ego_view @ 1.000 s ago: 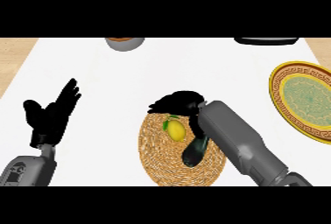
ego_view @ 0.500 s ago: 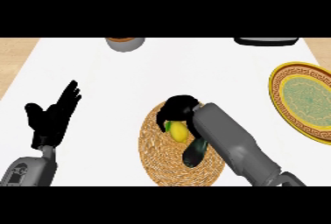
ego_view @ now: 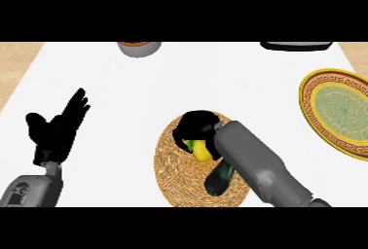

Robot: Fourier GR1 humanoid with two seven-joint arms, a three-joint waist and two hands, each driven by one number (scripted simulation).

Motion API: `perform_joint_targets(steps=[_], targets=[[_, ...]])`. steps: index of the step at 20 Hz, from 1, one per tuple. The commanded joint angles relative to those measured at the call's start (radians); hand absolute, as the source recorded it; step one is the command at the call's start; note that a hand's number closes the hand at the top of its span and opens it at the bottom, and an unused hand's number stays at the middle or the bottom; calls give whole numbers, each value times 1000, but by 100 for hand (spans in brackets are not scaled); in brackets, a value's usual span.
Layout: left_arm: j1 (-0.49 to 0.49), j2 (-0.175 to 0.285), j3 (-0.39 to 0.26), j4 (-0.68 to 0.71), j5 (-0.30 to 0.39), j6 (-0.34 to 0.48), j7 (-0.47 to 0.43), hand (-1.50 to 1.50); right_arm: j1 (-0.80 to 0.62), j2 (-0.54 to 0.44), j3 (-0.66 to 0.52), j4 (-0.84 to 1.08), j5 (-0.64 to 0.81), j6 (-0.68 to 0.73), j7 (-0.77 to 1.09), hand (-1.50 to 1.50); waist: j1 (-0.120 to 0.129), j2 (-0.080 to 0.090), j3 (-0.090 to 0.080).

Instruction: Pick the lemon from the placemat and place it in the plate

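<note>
A yellow lemon (ego_view: 201,151) lies on the round woven placemat (ego_view: 176,170) near the counter's front middle. My right hand (ego_view: 195,126) is over it, fingers curled round the lemon's top, so much of the fruit is hidden. The grey right forearm (ego_view: 255,165) crosses the mat from the lower right. The plate (ego_view: 338,112), gold-rimmed with a green centre, sits at the right edge, apart from the mat. My left hand (ego_view: 57,129) rests open at the left, fingers up, holding nothing.
A dark green elongated vegetable (ego_view: 219,179) lies on the mat beside the lemon, partly under my forearm. A small bowl (ego_view: 138,47) stands at the back left of centre. A dark object (ego_view: 296,45) sits at the back right. White counter lies between mat and plate.
My right hand has come down onto the lemon and its fingers have curled round it. The left hand has stayed in place.
</note>
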Motion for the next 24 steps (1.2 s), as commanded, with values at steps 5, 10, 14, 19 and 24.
perform_joint_targets(steps=[5, 10, 14, 19, 24], targets=[[33, 5, 27, -8, -8, 29, 7, 0, 104, -122, -269, -41, -105, -184, 270, 150, -71, -8, 4], [61, 15, 49, 10, 7, 17, -8, 0, 158, -177, -442, -154, -172, -374, 484, 150, -106, -21, 2], [47, 26, 62, -8, 16, 20, 29, 0, 191, -200, -502, -326, -150, -574, 569, 150, -105, -25, 2], [40, 21, 49, -11, 1, 20, 27, 0, 302, -256, -554, -560, -115, -640, 735, 150, -83, -13, 1], [8, 13, 51, 8, 5, -10, -6, 0, 451, -304, -629, -816, -177, -540, 871, 150, -44, 1, 2]])
